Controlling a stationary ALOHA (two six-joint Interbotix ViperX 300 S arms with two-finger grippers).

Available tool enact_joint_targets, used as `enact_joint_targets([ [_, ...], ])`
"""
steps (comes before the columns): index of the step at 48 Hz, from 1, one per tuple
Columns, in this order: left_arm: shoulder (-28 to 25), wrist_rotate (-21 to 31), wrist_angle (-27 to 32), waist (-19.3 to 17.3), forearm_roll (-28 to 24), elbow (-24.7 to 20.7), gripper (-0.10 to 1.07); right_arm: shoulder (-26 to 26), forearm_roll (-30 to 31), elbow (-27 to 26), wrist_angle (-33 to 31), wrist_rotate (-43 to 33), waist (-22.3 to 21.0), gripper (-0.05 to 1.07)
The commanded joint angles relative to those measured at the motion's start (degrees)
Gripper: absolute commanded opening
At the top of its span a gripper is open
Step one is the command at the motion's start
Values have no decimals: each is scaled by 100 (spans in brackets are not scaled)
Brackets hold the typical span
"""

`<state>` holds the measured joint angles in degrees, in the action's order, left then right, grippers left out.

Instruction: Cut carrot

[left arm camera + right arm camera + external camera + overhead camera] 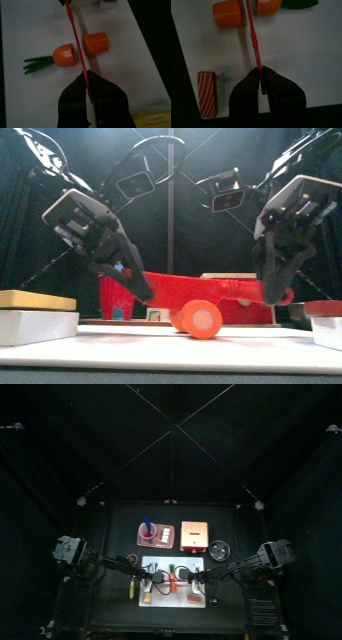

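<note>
The carrot lies in two pieces on the white board (167, 596). One is a leafy orange piece (63, 55), the other a plain orange stub (95, 42). A thin red knife (75, 30) stands edge-down in the gap between them. My left gripper (87, 80) is shut on one end of it. My right gripper (261, 75) is shut on the other end of the knife (253, 37), beyond which lie the two carrot pieces (230, 13). In the front view the cut face of the carrot (201, 318) shows below the red blade (201, 288).
A red-and-white striped block (209, 95) lies on the board near my right gripper. A tray, a box and a round dish sit at the back of the table. In the front view, a yellow-topped white block (34, 313) stands at the left and a white block (327, 331) at the right.
</note>
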<state>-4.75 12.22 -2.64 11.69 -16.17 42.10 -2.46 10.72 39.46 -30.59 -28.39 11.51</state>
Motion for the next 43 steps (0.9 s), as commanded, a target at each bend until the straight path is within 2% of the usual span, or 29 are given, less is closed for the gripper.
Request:
enact_joint_targets([
  [1,369,-44,35,62,-193,-132,34,-475,167,-105,-466,-26,-35,39],
  [12,826,-18,-272,-105,-738,-167,41,-932,422,-88,-668,-35,-53,39],
  [16,888,-18,-325,-211,-650,-149,52,-993,422,-44,-721,-35,-53,39],
  [22,923,-18,-422,-404,-466,-141,76,-1090,325,88,-923,-53,-53,39],
  [27,923,-9,-510,-510,-369,-141,88,-1222,97,211,-1099,-123,-62,39],
  [36,923,-18,-642,-615,-185,-114,88,-1731,-527,536,-1433,-729,-141,39],
  [43,932,-18,-650,-668,-193,-70,88,-2329,-1011,993,-1635,-1354,-167,39],
])
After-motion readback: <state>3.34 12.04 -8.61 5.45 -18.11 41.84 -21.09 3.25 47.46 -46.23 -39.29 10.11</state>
